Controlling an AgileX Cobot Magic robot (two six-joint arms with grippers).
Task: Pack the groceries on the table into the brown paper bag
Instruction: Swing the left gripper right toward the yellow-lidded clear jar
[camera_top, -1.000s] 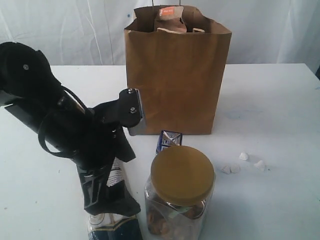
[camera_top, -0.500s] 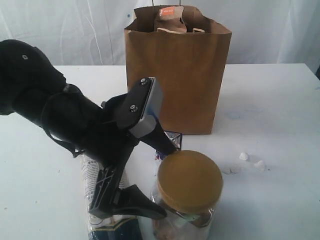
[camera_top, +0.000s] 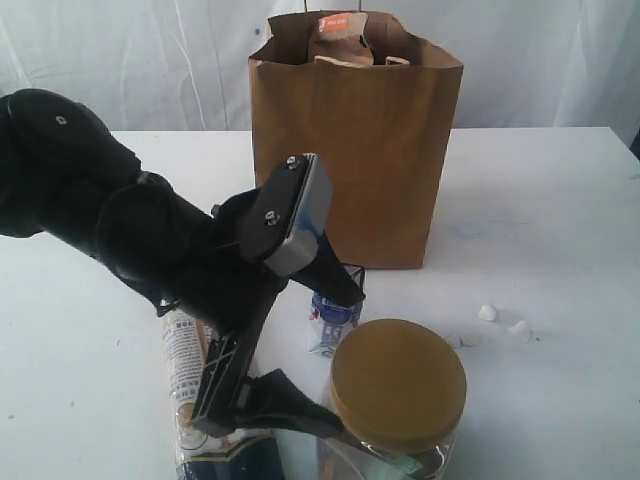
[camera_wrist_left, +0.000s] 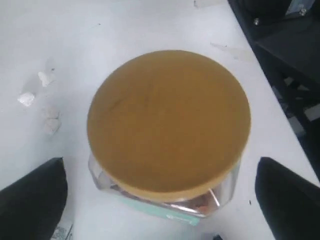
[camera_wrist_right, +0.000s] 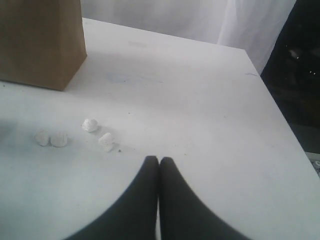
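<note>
The yellow-lidded clear jar (camera_top: 398, 385) (camera_wrist_left: 167, 117) stands at the front of the white table (camera_top: 540, 200). My left gripper (camera_top: 335, 358) (camera_wrist_left: 160, 167) is open; its black fingers (camera_wrist_left: 30, 200) sit wide on either side of the jar, apart from it. The small blue-white carton (camera_top: 335, 322) stands just behind the jar, under the upper finger. The long cream-black packet (camera_top: 188, 360) lies beneath the left arm. The brown paper bag (camera_top: 350, 160) (camera_wrist_right: 40, 45) stands upright behind, with the orange-labelled pouch (camera_top: 337, 30) showing at its mouth. My right gripper (camera_wrist_right: 159, 161) is shut and empty over bare table.
Several small white crumbs (camera_top: 488, 313) (camera_wrist_right: 90, 125) lie on the table right of the jar. The table's right edge (camera_wrist_right: 280, 125) runs beside the right gripper. A white curtain hangs behind the bag.
The left gripper swung up from over the packet to face the jar. The jar slid right and toward the table's front. The carton stayed where it was.
</note>
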